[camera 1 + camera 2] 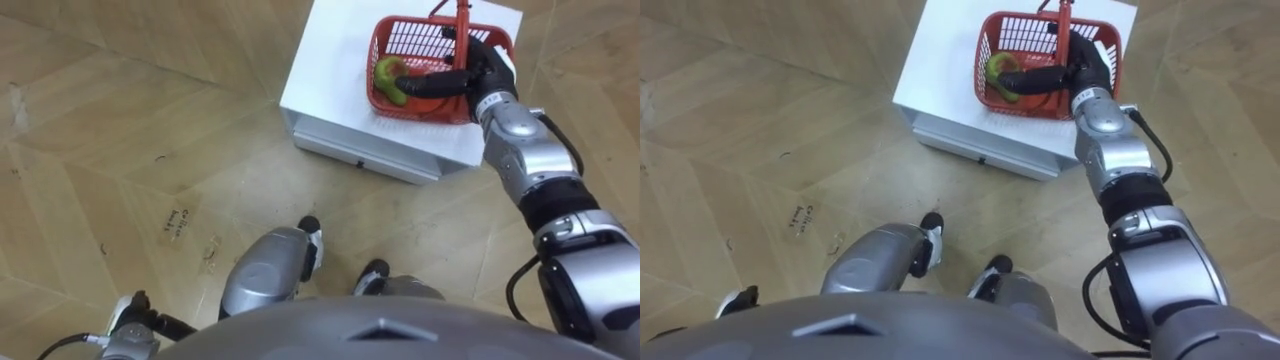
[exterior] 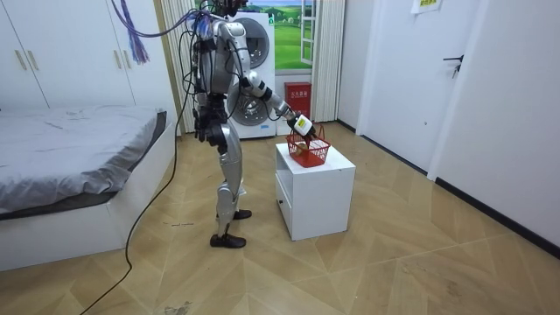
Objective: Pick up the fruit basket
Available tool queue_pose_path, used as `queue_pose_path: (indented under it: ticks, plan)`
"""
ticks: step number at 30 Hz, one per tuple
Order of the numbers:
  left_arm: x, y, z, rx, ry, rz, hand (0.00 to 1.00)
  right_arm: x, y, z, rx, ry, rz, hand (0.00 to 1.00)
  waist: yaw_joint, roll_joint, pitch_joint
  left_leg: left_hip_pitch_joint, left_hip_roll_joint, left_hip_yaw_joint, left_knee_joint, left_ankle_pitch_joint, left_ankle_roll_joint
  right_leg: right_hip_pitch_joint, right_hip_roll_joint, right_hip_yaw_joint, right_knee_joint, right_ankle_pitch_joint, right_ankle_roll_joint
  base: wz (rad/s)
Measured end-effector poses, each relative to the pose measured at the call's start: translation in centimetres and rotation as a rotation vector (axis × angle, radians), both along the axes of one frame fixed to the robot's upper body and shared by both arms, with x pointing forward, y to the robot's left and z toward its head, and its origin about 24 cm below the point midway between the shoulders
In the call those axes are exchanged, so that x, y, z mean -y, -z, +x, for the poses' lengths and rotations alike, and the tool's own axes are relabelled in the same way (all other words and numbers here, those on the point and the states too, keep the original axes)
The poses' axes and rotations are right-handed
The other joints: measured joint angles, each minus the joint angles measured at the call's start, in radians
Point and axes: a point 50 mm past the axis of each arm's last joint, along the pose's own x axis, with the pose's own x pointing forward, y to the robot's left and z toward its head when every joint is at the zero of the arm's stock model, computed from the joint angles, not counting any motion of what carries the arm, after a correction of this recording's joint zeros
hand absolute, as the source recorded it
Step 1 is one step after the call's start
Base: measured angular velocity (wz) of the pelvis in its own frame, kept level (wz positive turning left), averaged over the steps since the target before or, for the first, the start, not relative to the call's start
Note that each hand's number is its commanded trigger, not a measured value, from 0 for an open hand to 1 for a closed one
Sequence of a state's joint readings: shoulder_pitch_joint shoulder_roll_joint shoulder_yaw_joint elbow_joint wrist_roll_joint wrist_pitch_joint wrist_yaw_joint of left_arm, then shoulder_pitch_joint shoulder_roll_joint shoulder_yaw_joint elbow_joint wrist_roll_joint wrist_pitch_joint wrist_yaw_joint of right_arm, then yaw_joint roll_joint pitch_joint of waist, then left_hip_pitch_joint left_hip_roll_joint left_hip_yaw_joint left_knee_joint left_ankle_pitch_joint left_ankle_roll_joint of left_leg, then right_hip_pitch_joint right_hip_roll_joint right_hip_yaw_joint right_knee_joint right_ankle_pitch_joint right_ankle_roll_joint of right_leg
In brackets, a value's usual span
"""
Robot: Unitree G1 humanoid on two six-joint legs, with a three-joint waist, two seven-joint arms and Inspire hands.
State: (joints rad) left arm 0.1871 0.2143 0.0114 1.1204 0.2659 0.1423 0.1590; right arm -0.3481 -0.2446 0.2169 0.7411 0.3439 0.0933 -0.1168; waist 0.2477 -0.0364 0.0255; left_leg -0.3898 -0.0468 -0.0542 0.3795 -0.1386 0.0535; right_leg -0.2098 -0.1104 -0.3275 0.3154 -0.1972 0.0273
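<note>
Wooden floor (image 1: 150, 130) laid in a zigzag pattern runs through a bedroom, with a bed (image 2: 70, 149) along the room view's left and a washing machine (image 2: 258, 52) against the wall behind the robot. A small white cabinet (image 1: 330, 90) stands on the floor in the middle of the room, its drawer (image 1: 360, 155) facing the robot's feet.

The fruit basket (image 1: 372, 70) is red and meshed. It sits on the cabinet's top, on the right half as the robot looks down, close to the right edge and not far from the near edge above the drawer. Its handle (image 1: 462, 20) stands upright over the middle. A green and red fruit (image 1: 390, 72) lies inside against the basket's left wall.

In the room view the robot stands upright just beside the cabinet, between it and the bed, with its right arm stretched forward and down to the basket. The right hand (image 1: 485, 75) is at the basket's right side, beside the foot of the handle. Its dark fingers (image 1: 430, 85) are stretched out, not closed, and reach leftward across the inside of the basket until the tips lie at the fruit. They are wrapped round nothing, and the basket rests flat on the cabinet.

The left hand (image 2: 203, 133) hangs down by the robot's hip, well apart from the cabinet.
</note>
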Motion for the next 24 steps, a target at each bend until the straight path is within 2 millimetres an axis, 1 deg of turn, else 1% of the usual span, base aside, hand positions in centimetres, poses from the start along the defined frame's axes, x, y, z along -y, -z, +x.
queue_pose_path:
  ticks: [3, 7, 8, 11, 17, 22, 24]
  plan:
    - [0.08, 0.02, 0.04, -0.002, 0.006, -0.007, 0.0, -0.06, 0.09, -0.09, -0.004, -0.006, 0.008, 0.0, -0.002, -0.008, -0.0011, 0.0, -0.001, 0.004, 0.003, -0.002, 0.004, 0.002, -0.002, -0.001, -0.001, -0.001, 0.002, 0.0]
    - [0.13, 0.04, 0.09, 0.0, 0.008, -0.017, 0.0, -0.09, 0.11, -0.1, -0.004, -0.01, 0.006, 0.0, -0.004, -0.018, 0.0004, 0.004, -0.002, 0.01, 0.003, -0.006, 0.008, 0.003, -0.005, 0.0, 0.0, 0.0, 0.004, -0.03]
    - [0.14, 0.04, 0.15, 0.002, 0.009, -0.017, 0.0, -0.09, 0.11, -0.1, -0.004, -0.01, 0.006, 0.0, -0.004, -0.02, 0.0018, 0.005, -0.002, 0.01, 0.003, -0.007, 0.01, 0.005, -0.006, 0.0, -0.001, 0.001, 0.005, 0.0]
    - [0.17, 0.04, 0.24, 0.01, 0.012, -0.02, 0.0, -0.1, 0.11, -0.1, -0.004, -0.01, 0.006, 0.0, -0.005, -0.022, 0.0029, 0.013, -0.004, 0.011, 0.001, -0.009, 0.012, 0.011, -0.008, -0.001, -0.001, 0.001, 0.006, 0.0]
    - [0.19, 0.04, 0.22, 0.014, 0.014, -0.022, 0.0, -0.11, -0.01, -0.07, 0.006, -0.008, 0.007, 0.0, -0.007, -0.03, 0.0008, 0.022, -0.004, 0.012, -0.002, -0.01, 0.013, 0.018, -0.01, -0.001, -0.002, 0.0, 0.008, 0.0]
    - [0.07, -0.01, 0.25, 0.02, 0.002, -0.017, 0.0, 0.05, -0.23, -0.14, 0.023, 0.005, 0.024, 0.0, -0.028, -0.033, -0.0016, 0.038, -0.004, 0.009, -0.004, -0.01, 0.012, 0.037, -0.008, -0.007, -0.009, 0.0, 0.008, 0.01]
    - [0.09, -0.03, 0.34, 0.026, 0.003, -0.017, 0.0, 0.56, -0.67, -0.25, 0.053, 0.032, 0.041, 0.0, -0.043, -0.032, -0.0022, 0.047, -0.003, 0.012, -0.006, -0.01, 0.012, 0.046, -0.008, -0.005, -0.011, 0.0, 0.009, -0.03]
